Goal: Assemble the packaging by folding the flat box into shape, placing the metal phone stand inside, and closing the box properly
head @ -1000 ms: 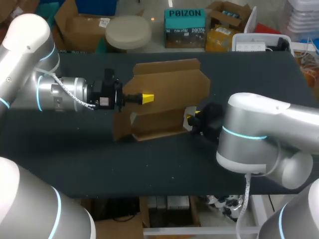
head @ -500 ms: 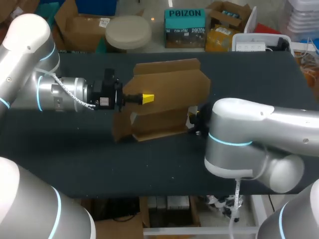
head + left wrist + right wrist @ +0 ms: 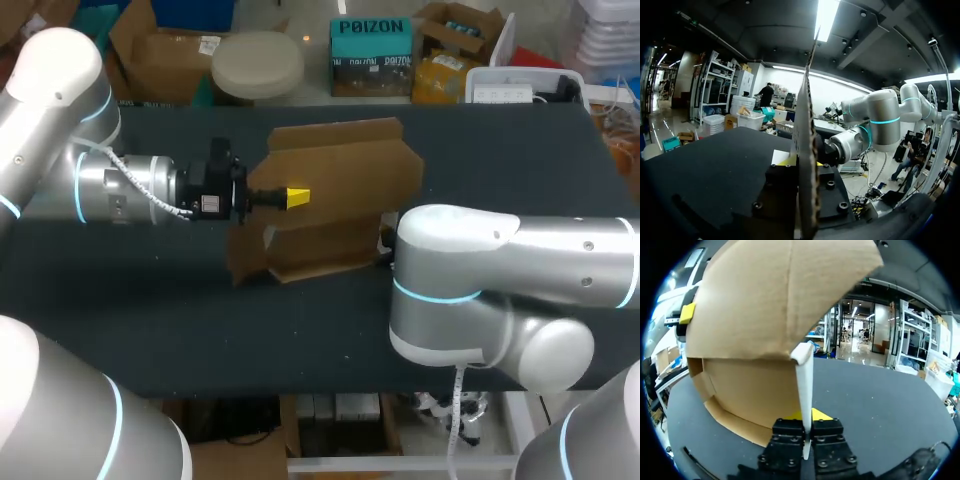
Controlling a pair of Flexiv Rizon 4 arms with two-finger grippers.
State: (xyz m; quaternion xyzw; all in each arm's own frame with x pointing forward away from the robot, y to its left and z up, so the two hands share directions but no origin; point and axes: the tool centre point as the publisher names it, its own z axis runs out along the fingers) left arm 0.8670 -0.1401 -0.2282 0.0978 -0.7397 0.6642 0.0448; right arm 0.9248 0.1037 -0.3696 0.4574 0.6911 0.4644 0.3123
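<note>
Your left arm (image 3: 110,185) comes in from the left of the head view. Its left pincer (image 3: 292,197) sits on the cardboard box (image 3: 345,170), which stands part-folded on the dark table (image 3: 150,300) in the upper middle of the frame. The box's tall back panel is upright, with a lower folded section in front of it, toward the bottom of the frame.

In the left wrist view that panel runs edge-on between the pincer's two fingers. They press on it from both sides, so the left pincer is clamped on the box wall.

Your right arm (image 3: 480,290) comes in from the right. Its bulky joint covers the box's right end and hides its pincer from above.

In the right wrist view you can see the right pincer (image 3: 805,416) drawn almost fully together. A thin flap of the same box stands upright between its fingers, gripped from both sides. One yellow fingertip (image 3: 821,415) shows just beside the flap. Ahead of it the brown panels arch over, and the left pincer's yellow tip sits at the box's far edge.
</note>
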